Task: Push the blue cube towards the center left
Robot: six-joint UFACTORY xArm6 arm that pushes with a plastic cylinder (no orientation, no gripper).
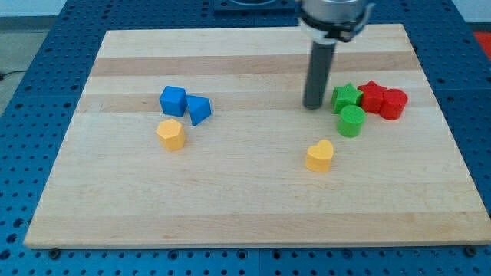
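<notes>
The blue cube [173, 100] sits on the wooden board [253, 207] in its left half, somewhat above mid-height and well in from the left edge. A blue wedge-shaped block [199, 110] touches or nearly touches its right side, and a yellow block [171, 134], roughly pentagonal, lies just below the cube. In my judgement the cube is already close to the center-left zone, so only a short leftward and slightly downward travel remains.

My tip [313, 106] stands in the right half of the board, somewhat above mid-height, just to the left of a green star-shaped block [347, 96]; whether it touches that block cannot be determined. It is well apart from the blue cube.

This arm carries no pincer: the rod has no jaws to spread or press together, it holds nothing, and it acts by pushing only.

Other blocks cluster toward the right edge: a green cylinder [351, 121] below the star, a red star-shaped block [372, 94] and a red cylinder [393, 103]. A yellow heart-shaped block [319, 156] lies nearer the board's center.

To push leftward, the tip likely needs to approach the cube from its right, where the blue wedge stands in the way.
</notes>
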